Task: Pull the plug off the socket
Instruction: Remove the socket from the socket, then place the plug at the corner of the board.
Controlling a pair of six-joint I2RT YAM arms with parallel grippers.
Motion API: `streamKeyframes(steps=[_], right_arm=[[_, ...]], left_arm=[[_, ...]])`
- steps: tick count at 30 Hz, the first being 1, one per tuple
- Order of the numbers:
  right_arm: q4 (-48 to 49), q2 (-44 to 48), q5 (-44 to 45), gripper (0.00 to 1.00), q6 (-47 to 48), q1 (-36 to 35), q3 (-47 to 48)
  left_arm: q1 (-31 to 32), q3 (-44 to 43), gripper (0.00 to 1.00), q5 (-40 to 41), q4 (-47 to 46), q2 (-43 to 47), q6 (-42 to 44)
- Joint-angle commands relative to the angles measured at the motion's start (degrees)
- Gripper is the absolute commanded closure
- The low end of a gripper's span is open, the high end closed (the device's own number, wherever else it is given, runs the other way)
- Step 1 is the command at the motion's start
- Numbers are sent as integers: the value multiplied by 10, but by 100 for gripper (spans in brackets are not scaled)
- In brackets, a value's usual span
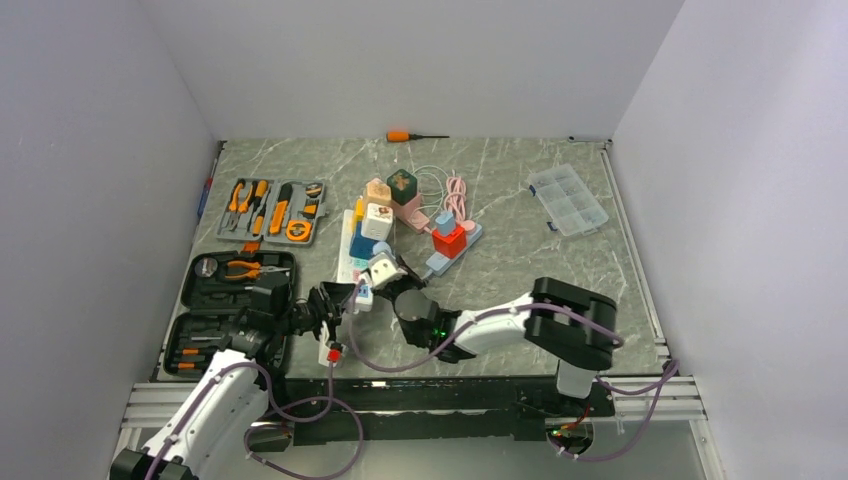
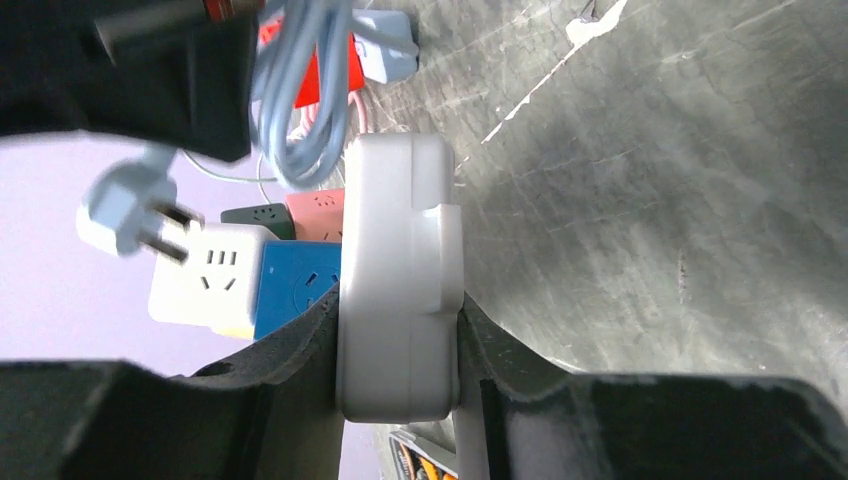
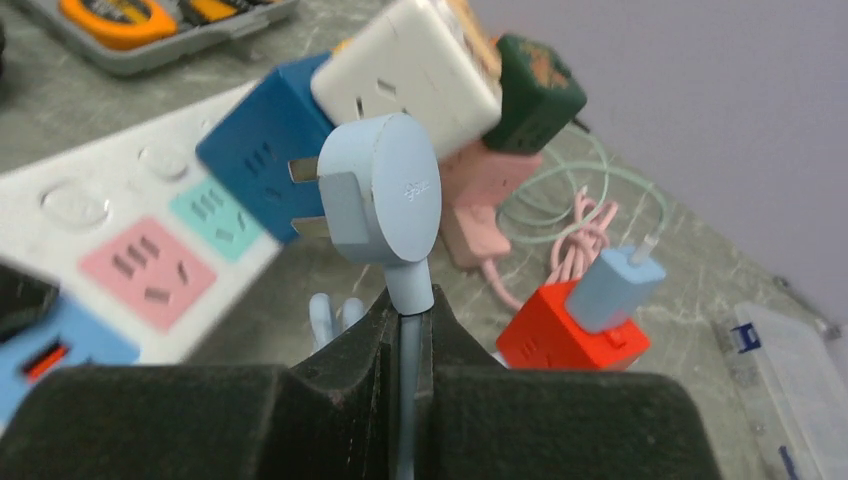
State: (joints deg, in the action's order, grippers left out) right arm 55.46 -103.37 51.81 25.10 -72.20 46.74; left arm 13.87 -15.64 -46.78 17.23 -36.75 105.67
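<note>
1. The light-blue plug [image 3: 385, 200] is held in the air above the bench [image 1: 520, 260]. Its metal prongs are bare and seated in no slot, and they are pointed toward the blue cube socket [image 3: 255, 140] just beside it
2. The plug is gripped at its neck, where the cable leaves the round head, by the right end effector [image 3: 410, 310], whose jaws are closed almost fully on it
3. The white power strip [image 2: 400, 260] is clamped across one end by the left end effector [image 2: 398, 330]; the jaws are set partly apart and the gap is filled by the strip's body
4. A white cube socket [image 3: 405, 60] is stacked against the blue one, and a green cube sits on a pink one
5. Farther off, a red cube [image 3: 565, 330] is seen with a pale blue adapter [image 3: 620, 285] plugged into its top
6. An open tool case [image 1: 230, 300] is placed at the bench's left side, a clear organiser box [image 1: 568, 198] at its right, and an orange-handled screwdriver [image 1: 405, 136] along the far edge
</note>
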Motion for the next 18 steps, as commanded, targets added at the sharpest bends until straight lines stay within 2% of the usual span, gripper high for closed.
streamKeyframes(steps=[1,6,8,11,14,18], right_arm=[[-161,113,-42,100,-164,-15,-61],[-370,196,-156,100,-336,-30,-112],[-432,215,-184,100,-385,-40,-121],[-494,250,-218,99,-452,-52,-138],[-546,289,-227,87,-489,-55,-148],[-602,337,-244,58,-530,-55,-151]], left_arm=[[-1,67,100,21,-112,9,-126],[-2,89,100,44,-166,-11,-172],[-2,101,100,45,-209,-17,-189],[-1,96,100,45,-205,-31,-212],[-1,90,98,58,-193,-51,-232],[-1,82,89,70,-143,-75,-218]])
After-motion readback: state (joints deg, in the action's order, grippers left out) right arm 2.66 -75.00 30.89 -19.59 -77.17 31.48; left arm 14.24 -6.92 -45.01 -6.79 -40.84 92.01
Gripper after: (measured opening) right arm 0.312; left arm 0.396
